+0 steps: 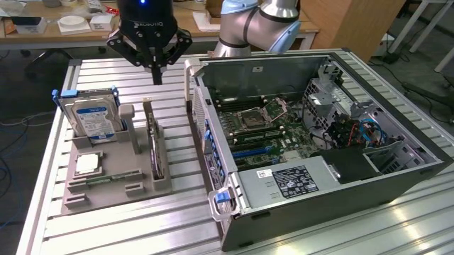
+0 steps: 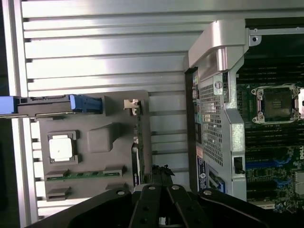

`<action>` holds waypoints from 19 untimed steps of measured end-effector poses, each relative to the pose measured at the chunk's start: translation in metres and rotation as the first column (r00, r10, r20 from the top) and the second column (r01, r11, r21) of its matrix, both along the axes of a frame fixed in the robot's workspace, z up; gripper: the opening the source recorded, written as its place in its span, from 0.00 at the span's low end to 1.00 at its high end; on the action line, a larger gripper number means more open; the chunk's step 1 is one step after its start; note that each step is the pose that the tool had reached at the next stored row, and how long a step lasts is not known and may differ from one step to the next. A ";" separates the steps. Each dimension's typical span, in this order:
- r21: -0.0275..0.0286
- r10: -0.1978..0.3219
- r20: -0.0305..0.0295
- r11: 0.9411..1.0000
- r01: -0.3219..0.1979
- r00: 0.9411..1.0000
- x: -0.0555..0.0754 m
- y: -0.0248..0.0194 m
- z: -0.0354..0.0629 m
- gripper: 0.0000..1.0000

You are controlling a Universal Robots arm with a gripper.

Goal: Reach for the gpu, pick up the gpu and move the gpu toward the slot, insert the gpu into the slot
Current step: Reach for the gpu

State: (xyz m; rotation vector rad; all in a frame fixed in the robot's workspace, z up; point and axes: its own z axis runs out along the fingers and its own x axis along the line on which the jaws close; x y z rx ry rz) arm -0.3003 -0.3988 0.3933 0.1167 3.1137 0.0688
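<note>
Reaching for the gpu (image 1: 152, 139) is the step in hand: the gripper (image 1: 157, 81) hangs above the far end of the card, apart from it, fingers drawn together to a narrow point, holding nothing. The gpu stands on edge in the grey holder (image 1: 114, 187) on the bench (image 1: 142, 228), outside the case (image 1: 397, 178). You want the fingers spread before any descent, squared across the thin top edge, coming straight down, gripping board rather than fan. Watch the hard drive (image 1: 91, 117), upright just beside it on the exterior view's left, and the case wall near on the exterior view's right. The slot (image 1: 250, 152), blue on the motherboard (image 1: 284, 127), looks empty.
</note>
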 end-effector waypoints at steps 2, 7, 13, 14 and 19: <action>0.000 0.000 0.000 1.000 0.000 1.000 -0.004 0.0000 0.0000 0.10; 0.000 0.000 0.000 1.000 0.000 1.000 -0.013 0.0000 0.0000 0.10; 0.000 0.000 0.000 1.000 0.000 1.000 -0.023 0.0000 0.0000 0.10; 0.000 0.000 0.000 1.000 0.000 1.000 -0.025 0.0000 0.0000 0.10; 0.000 0.000 0.000 1.000 0.000 1.000 -0.033 0.0000 0.0000 0.10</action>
